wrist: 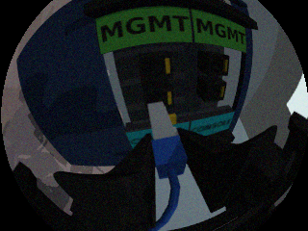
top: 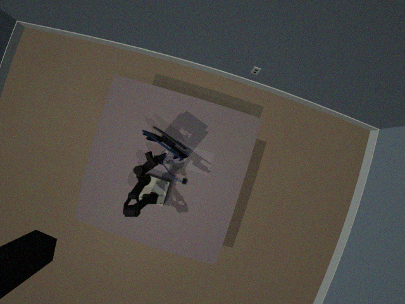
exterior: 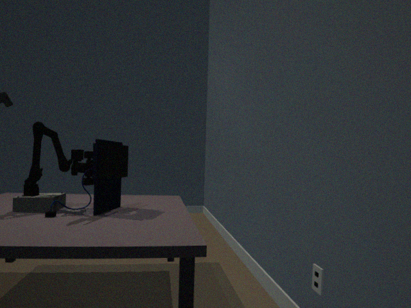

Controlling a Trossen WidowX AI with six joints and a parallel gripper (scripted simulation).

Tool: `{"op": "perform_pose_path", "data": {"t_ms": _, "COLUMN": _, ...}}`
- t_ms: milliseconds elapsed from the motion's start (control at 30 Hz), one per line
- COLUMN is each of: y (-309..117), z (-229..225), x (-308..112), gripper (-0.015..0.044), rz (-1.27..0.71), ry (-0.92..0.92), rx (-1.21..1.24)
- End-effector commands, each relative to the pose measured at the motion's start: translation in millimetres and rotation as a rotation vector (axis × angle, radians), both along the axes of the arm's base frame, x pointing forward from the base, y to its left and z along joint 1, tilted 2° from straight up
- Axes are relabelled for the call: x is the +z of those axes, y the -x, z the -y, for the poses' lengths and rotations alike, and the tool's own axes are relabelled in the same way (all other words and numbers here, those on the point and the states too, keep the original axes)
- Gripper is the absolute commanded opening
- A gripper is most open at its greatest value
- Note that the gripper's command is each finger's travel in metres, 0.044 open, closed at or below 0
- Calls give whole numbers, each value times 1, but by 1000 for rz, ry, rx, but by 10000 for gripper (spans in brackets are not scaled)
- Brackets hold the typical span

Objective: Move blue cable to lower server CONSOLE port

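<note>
Two dark fingers (top: 165,154) pinch the blue plug (wrist: 168,155) before the ports; its blue cable (top: 169,172) (exterior: 90,195) (wrist: 174,196) droops to a small black block (top: 185,180) (exterior: 50,213) on the surface (top: 196,228) (exterior: 139,231).

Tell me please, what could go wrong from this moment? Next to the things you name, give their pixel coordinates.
The plug (wrist: 169,156) points at a block of several similar ports, so it might enter a wrong one. It covers part of the left CONSOLE label (wrist: 139,138), so aiming could be harder. The cable (exterior: 90,197) (wrist: 174,194) hangs in a loop and may pull the plug askew.
</note>
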State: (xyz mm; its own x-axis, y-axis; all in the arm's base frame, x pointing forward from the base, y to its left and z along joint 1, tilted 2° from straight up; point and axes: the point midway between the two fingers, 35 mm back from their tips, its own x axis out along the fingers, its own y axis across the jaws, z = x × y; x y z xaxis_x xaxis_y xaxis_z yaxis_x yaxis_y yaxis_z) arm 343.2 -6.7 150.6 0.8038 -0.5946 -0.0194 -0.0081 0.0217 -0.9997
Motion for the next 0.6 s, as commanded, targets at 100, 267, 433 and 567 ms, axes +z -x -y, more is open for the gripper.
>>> {"op": "perform_pose_path", "data": {"t_ms": 100, "y": -5, "z": 0, "x": 3, "gripper": 0, "rz": 8, "ry": 0, "rx": 2}}
{"op": "perform_pose_path", "data": {"t_ms": 267, "y": -6, "z": 1, "x": 3, "gripper": 0, "rz": 9, "ry": 1, "rx": 2}}
{"op": "perform_pose_path", "data": {"t_ms": 433, "y": -8, "z": 1, "x": 3, "gripper": 0, "rz": 9, "ry": 1, "rx": 2}}
{"op": "perform_pose_path", "data": {"t_ms": 567, "y": -10, "z": 2, "x": 3, "gripper": 0, "rz": 9, "ry": 1, "rx": 2}}
